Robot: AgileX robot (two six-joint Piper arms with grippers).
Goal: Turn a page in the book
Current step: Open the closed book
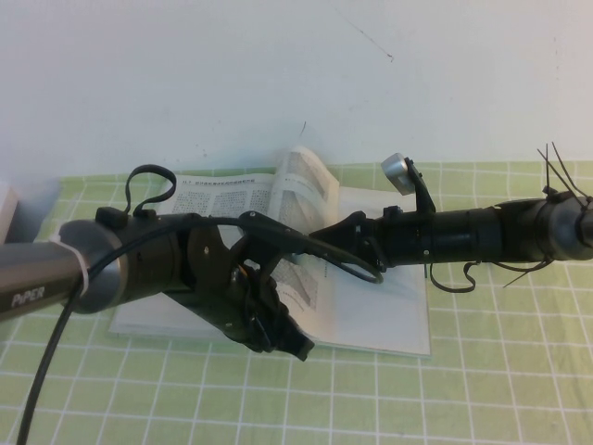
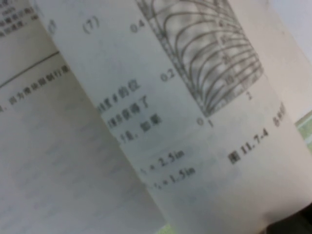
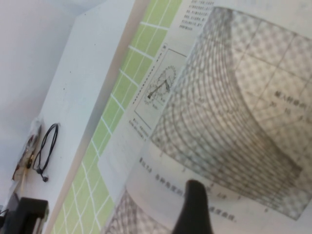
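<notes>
The book (image 1: pixel 389 315) lies open on the green gridded mat, and one page (image 1: pixel 304 176) stands curled up near its spine. My right gripper (image 1: pixel 324 246) reaches in from the right, level with that raised page. In the right wrist view one of its fingers (image 3: pixel 194 209) shows dark in front of a page with grey graphs (image 3: pixel 243 107); the other finger is hidden, and the jaws stand wide. My left gripper (image 1: pixel 278 329) hangs over the book's near edge. The left wrist view is filled by a curved printed page (image 2: pixel 146 122) very close up.
The two arms reach toward each other above the book, with cable loops (image 1: pixel 148 181) between them. A white wall rises behind the mat (image 1: pixel 500 371). A pale object (image 1: pixel 5 209) sits at the far left edge. A black cable (image 3: pixel 46 151) lies beyond the mat.
</notes>
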